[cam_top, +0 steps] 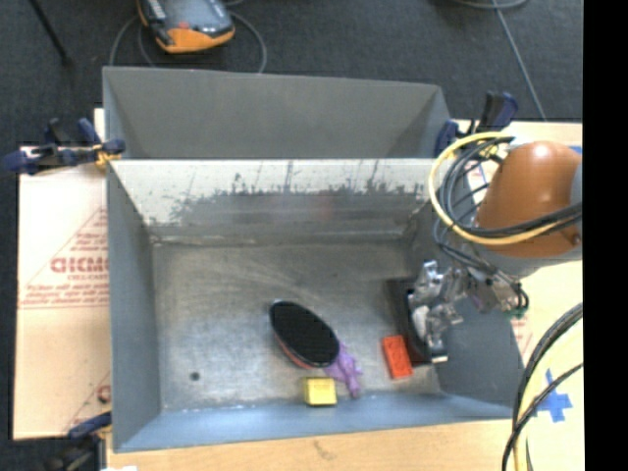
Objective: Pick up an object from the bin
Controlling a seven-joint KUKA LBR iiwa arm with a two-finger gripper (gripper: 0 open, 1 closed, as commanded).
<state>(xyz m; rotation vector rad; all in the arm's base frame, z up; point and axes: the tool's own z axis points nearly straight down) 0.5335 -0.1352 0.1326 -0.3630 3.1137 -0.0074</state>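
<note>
My gripper (431, 314) hangs at the bin's right side, just above the floor near the right wall. Directly to its left lies a flat black object (400, 298), partly hidden under the gripper. An orange-red block (396, 356) sits just below and left of the gripper, touching the black object's lower end. Nothing shows as held by the gripper.
A black oval brush with a reddish edge (304, 334) lies mid-floor. A small purple thing (346, 371) and a yellow cube (321, 392) sit near the front wall. The arm's orange cover and looped cables hang over the bin's right rim.
</note>
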